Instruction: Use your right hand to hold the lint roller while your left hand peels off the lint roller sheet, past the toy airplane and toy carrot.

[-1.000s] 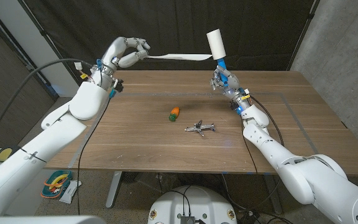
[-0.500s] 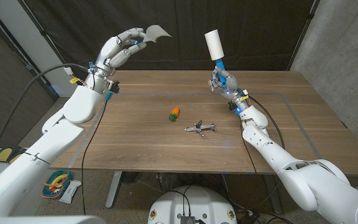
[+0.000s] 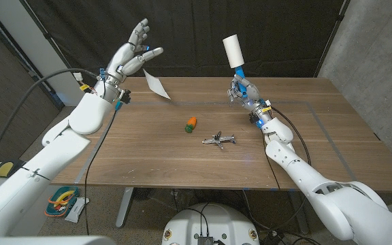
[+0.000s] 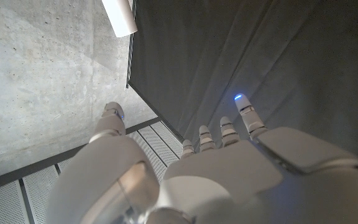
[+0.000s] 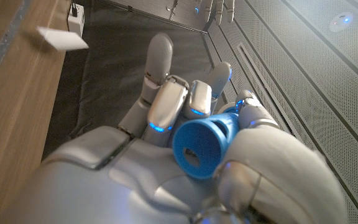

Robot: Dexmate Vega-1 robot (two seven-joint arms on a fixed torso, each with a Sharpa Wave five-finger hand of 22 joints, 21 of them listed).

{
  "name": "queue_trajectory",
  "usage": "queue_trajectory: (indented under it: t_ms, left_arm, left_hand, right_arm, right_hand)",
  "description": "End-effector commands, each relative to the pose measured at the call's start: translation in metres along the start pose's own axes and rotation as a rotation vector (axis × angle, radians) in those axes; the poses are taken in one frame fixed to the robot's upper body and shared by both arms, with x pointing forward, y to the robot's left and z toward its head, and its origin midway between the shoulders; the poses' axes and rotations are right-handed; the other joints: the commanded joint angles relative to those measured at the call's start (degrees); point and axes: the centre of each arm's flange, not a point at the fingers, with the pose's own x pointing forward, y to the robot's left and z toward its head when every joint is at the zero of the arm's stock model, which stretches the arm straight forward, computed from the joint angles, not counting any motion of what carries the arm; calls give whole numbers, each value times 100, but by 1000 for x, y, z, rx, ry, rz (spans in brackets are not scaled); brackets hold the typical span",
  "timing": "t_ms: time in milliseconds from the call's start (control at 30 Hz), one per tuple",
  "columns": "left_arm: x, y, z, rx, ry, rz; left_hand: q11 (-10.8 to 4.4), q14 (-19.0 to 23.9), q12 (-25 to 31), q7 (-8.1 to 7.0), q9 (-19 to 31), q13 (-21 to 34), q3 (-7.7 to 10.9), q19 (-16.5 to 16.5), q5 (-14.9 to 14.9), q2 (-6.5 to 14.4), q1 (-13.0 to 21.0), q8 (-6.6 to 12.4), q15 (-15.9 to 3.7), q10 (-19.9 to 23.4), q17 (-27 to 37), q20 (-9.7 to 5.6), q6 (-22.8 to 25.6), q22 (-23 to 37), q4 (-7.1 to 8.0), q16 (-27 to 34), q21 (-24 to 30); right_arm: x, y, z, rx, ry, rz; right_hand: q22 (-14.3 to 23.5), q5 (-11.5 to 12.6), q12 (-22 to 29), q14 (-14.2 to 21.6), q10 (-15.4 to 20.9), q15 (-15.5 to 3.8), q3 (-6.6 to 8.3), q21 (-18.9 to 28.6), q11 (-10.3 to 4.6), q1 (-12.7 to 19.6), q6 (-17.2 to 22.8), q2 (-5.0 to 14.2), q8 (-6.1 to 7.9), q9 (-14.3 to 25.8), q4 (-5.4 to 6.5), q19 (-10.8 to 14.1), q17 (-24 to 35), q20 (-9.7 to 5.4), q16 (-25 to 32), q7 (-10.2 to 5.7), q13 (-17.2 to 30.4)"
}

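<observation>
My right hand [image 3: 242, 89] grips the blue handle [image 5: 204, 146] of the lint roller, with its white roll [image 3: 233, 49] standing upright above the far side of the table. My left hand [image 3: 132, 52] is raised high over the far left of the table, fingers spread and holding nothing. Its palm is close up in the left wrist view [image 4: 229, 180]. The peeled white sheet [image 3: 156, 85] hangs loose below it, just over the tabletop, and also shows as a white sheet [image 5: 64, 38] in the right wrist view. The toy carrot [image 3: 191, 123] and toy airplane [image 3: 218, 139] lie mid-table.
The wooden table [image 3: 148, 163] has bare room in front of and beside the toys. A black curtain hangs behind it and a concrete wall [image 3: 380, 61] stands at the right. A cable [image 3: 53, 75] runs along my left arm.
The sheet tore free of the roll, rose with my left hand, then left it as the fingers spread. It now drops toward the table. The right hand stayed put.
</observation>
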Motion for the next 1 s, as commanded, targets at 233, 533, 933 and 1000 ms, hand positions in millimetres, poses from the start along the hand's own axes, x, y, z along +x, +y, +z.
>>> queue_trajectory:
  t_ms: [233,533,933,1000]
  left_arm:
    - [0,-2,-5,30,24,-45]
    - [-1,-6,-6,47,61,-90]
    - [-1,-18,-9,59,98,-139]
    - [-1,-18,-7,78,101,-138]
  left_hand:
    - [27,20,72,35,-36,-35,-13,-1105,-5,59,-23,84,21,32,-3,26,129,8,20,32,-40]
    - [142,-88,42,31,-71,-90,-56,-1098,-27,65,-109,52,113,-103,2,27,32,10,53,12,-92]
    - [192,-168,40,128,-93,-146,-73,-1043,-30,109,-181,96,162,-200,11,25,116,15,86,12,-129]
    - [205,-113,109,165,-98,-182,-78,-1026,-30,130,-200,160,139,-86,10,24,305,16,85,51,-168]
  right_arm:
    - [-25,-5,14,-185,117,-280]
    - [-46,-5,32,-360,229,-476]
    - [-54,9,41,-594,326,-698]
    - [-54,10,41,-621,328,-721]
  right_hand:
    - [-8,-9,788,-175,-8,-39,1258,-97,22,-224,186,264,-72,-162,1189,-6,-5,-228,19,353,2]
    - [6,-15,804,-113,67,-46,1277,-78,8,-182,195,272,-25,-133,1143,44,-4,-225,41,369,2]
    - [7,-28,802,-71,87,-42,1317,-57,10,-126,229,290,-40,-218,1093,117,-4,-222,47,367,4]
    - [6,-33,800,-62,87,-42,1326,-57,4,-112,230,288,-37,-226,1079,118,-5,-217,47,369,3]
